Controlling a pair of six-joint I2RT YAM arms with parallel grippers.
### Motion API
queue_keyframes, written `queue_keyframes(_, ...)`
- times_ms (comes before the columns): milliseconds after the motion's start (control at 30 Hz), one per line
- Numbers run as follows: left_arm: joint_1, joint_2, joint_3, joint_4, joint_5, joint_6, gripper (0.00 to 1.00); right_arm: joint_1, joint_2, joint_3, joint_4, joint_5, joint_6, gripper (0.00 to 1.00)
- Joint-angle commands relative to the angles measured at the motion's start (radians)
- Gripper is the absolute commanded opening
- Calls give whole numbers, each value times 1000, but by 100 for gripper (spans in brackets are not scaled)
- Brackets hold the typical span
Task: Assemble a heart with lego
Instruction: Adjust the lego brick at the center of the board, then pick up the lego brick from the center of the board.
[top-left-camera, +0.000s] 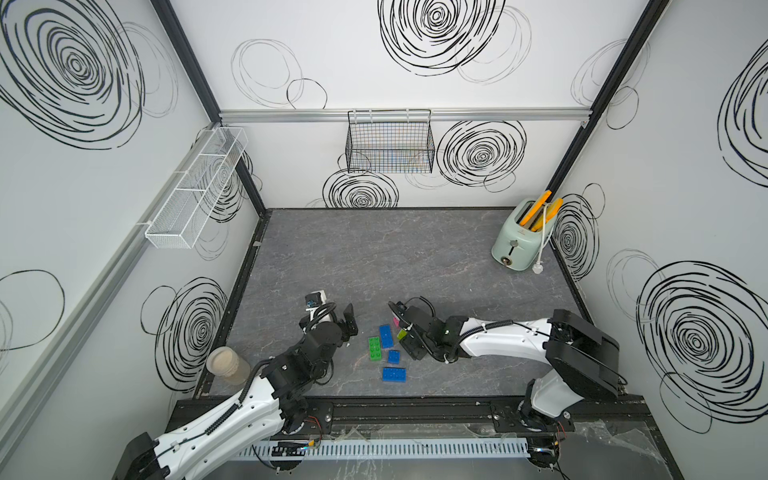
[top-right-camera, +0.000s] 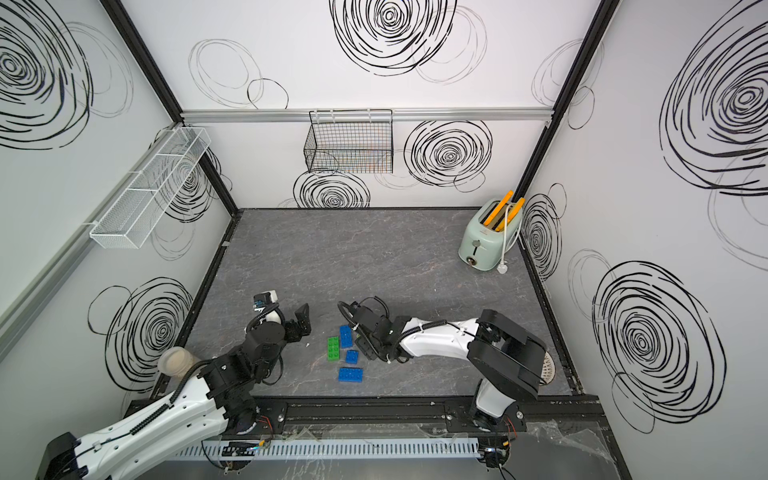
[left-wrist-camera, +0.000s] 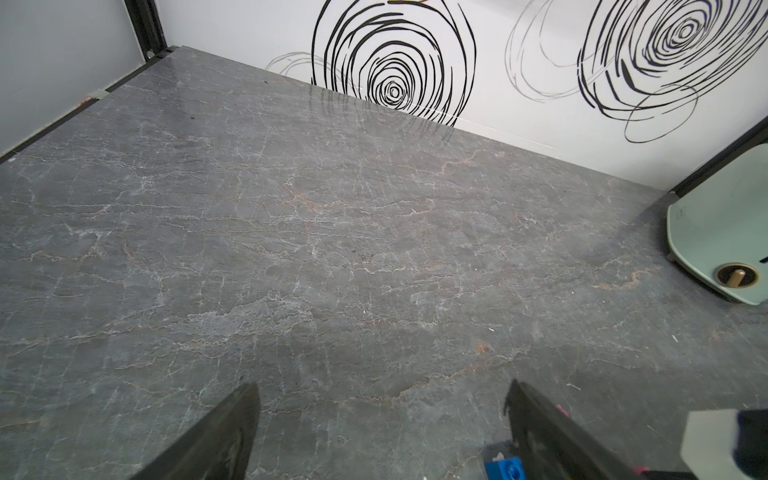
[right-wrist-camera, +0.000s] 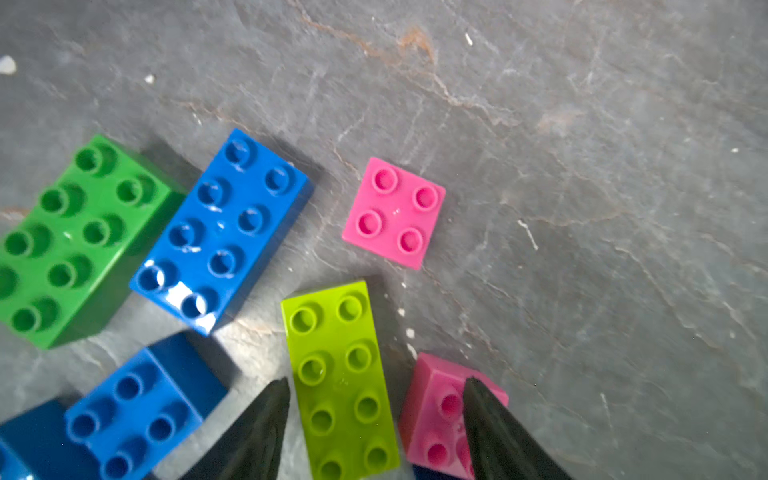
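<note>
Both top views look steeply down from high behind the arms over the whole tabletop (top-left-camera: 415, 257). The left wrist camera looks low across it toward the back wall (left-wrist-camera: 519, 83). The right wrist camera sits close above the lego bricks (right-wrist-camera: 224, 232), which both top views also show.

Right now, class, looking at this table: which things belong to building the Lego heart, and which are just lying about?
For the job: green brick, long blue brick, pink square brick, lime brick, other pink brick, square blue brick, second long blue brick.
Lying about: toaster, black wire basket, white mesh shelf, cup.
</note>
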Motion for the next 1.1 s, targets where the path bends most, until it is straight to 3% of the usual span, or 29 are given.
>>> queue_keyframes(0,6,-7,-11,26,-1,-21,97,18,-83,-5,-33,2,-27,74)
queue_keyframes(167,6,-8,-10,28,7,-18,97,29,-107,-4,-3,-64,-61,77)
queue_keyframes(367,8,-38,-24,52,47,12,97,29,-53,-11,20,-112,-123,73)
queue_keyframes(667,13,-87,-42,50,47,10,97,-6,1,-26,35,-107,-179,70)
queue_keyframes(1067,32,8,-51,149,119,11,97,-80,-36,-49,86,-181,-239,70)
